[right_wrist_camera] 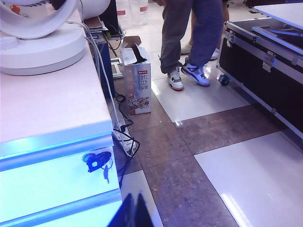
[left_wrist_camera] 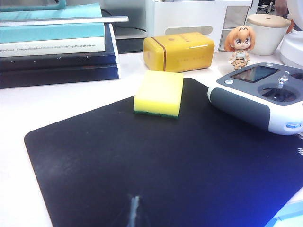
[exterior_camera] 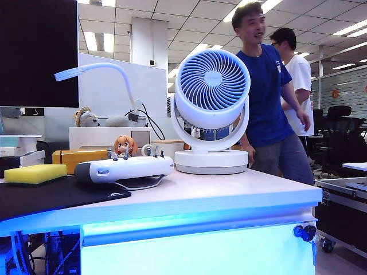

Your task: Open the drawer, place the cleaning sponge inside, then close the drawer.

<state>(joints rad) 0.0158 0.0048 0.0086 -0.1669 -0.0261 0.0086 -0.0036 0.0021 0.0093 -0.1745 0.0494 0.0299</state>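
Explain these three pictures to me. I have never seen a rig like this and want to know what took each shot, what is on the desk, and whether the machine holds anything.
This is a two-armed robot with a two-finger gripper on each arm. One picture comes from a fixed camera facing the desk; the others come from a camera on each wrist.

On the desk lie the cleaning sponge on a black mat, a yellow case, a remote controller, a small figurine, stacked books and a white fan.

The drawer beneath is closed, keys at its lock.

The left gripper and right gripper are shut and hold nothing.
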